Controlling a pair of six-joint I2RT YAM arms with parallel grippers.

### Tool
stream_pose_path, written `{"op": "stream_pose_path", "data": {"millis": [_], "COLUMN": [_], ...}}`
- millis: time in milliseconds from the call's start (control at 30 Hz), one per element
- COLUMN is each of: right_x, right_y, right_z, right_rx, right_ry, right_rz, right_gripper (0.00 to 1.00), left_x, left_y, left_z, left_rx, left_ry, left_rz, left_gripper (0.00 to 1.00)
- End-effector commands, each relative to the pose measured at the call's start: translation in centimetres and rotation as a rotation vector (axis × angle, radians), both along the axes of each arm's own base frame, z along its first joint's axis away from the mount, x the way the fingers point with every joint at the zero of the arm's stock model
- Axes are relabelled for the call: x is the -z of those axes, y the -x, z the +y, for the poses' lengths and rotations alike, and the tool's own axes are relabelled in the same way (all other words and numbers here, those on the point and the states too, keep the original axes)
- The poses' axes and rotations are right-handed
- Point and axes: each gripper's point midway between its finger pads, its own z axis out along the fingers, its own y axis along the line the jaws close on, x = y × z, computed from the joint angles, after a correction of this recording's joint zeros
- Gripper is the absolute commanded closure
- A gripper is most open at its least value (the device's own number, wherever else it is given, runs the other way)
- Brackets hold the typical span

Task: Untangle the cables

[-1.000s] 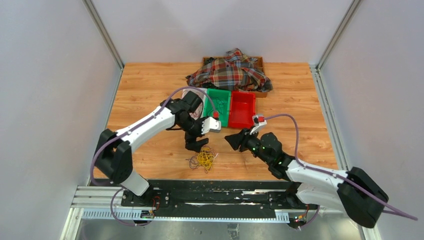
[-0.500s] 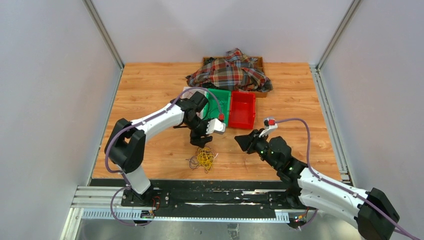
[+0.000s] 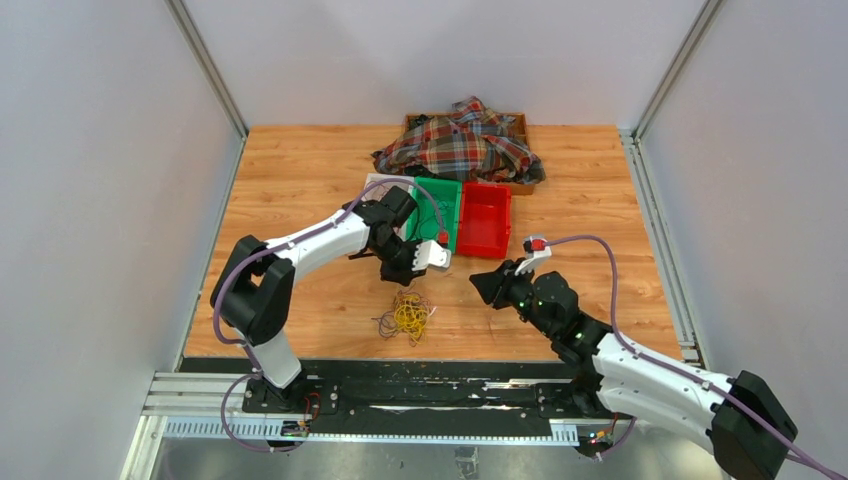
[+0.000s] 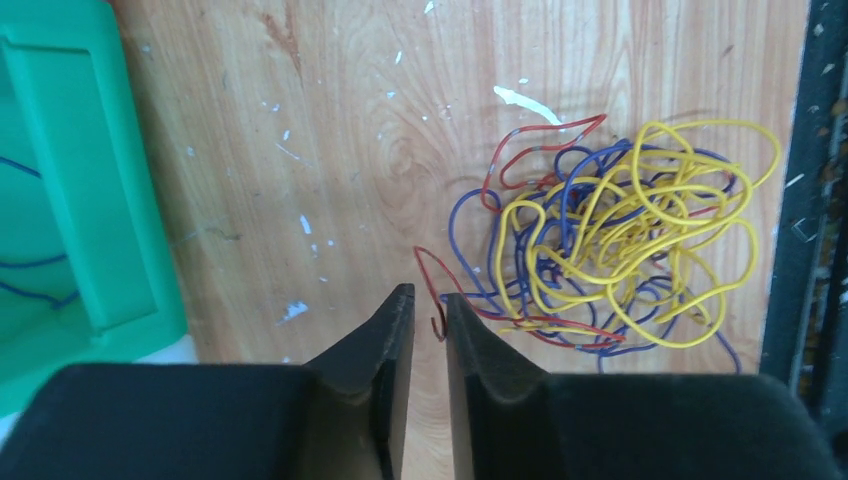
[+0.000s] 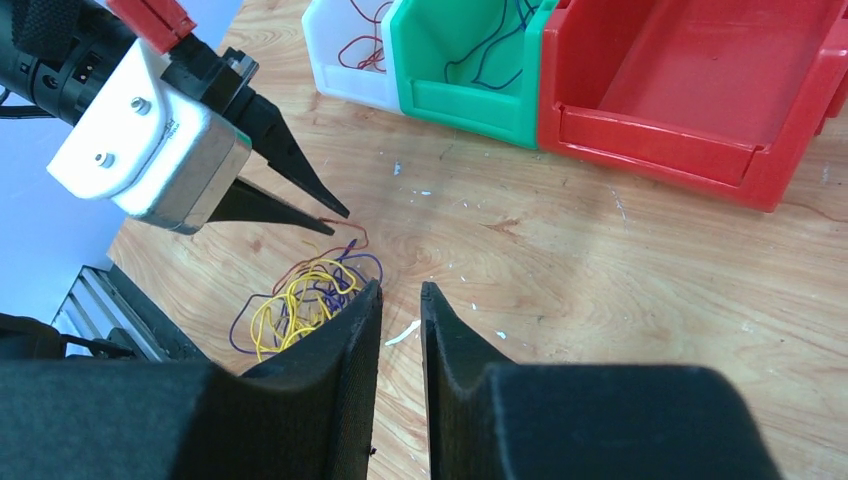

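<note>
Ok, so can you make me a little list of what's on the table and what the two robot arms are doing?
tangle: yellow, blue and red cables heaped on the wooden table, near its front edge
left tool: over the heap, nearly closed around a red cable end; grip unclear
right tool: right of the heap, narrow gap, holding nothing
white bin: dark red cable inside
green bin: blue cable inside
red bin: beside the green one
plaid shirt: far edge
</note>
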Motion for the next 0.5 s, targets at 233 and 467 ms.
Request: {"op": "stream_pose_path", "data": {"millis": [233, 467], "right_x": [-1.7, -4.6], "right_y": [-1.4, -1.6], "right_z": [0.7, 2.9], "right_rx": [0.002, -0.097], "right_ry": [-0.001, -0.031], "right_rz": [-0.043, -0.13], "right_gripper": [0.76, 0.39], "left_x": [-5.9, -12.5], "left_y": [-0.2, 0.5], "left_z": [-1.0, -0.5], "left_rx": [-0.162, -0.302], "left_ry": [0.08, 0.143], "left_rz": [-0.027, -0.038], "left_gripper": [0.99, 0.99]}}
